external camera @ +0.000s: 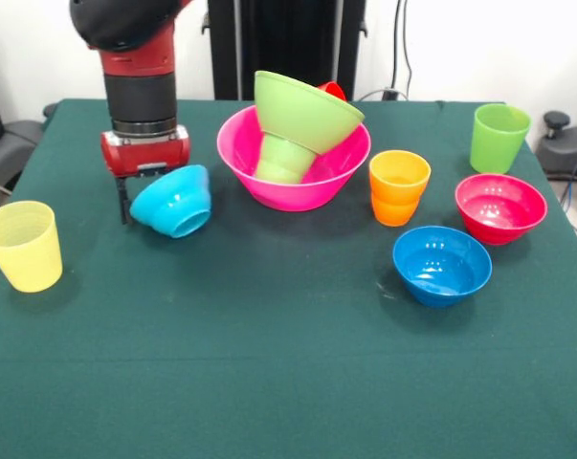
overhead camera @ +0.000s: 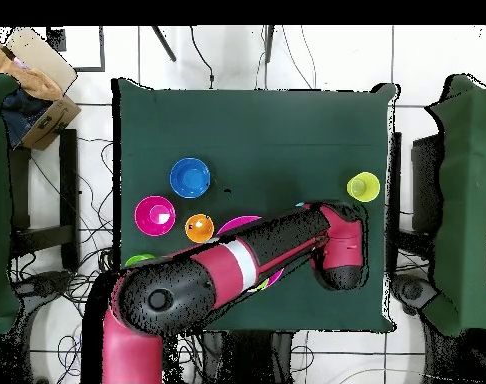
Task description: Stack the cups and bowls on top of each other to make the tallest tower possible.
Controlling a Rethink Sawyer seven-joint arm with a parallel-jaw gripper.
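Observation:
My gripper [external camera: 137,203] hangs at the left of the table, shut on the rim of the light blue bowl [external camera: 175,202], which is tipped on its side with its underside towards the camera. One black finger [external camera: 122,203] shows left of the bowl; the other is hidden behind it. To its right stands the tower: the large pink bowl [external camera: 298,182] holds the small green cup [external camera: 284,158], and the lime green bowl [external camera: 307,110] leans tilted on top. The red cup [external camera: 333,91] peeks out behind it. In the overhead view the arm [overhead camera: 237,265] covers the gripper and most of the tower.
A pale yellow cup [external camera: 22,246] stands at the left edge. Right of the tower are an orange cup [external camera: 399,186], a taller lime green cup [external camera: 499,137], a magenta bowl [external camera: 499,207] and a darker blue bowl [external camera: 441,265]. A cardboard box [overhead camera: 32,85] lies off the table.

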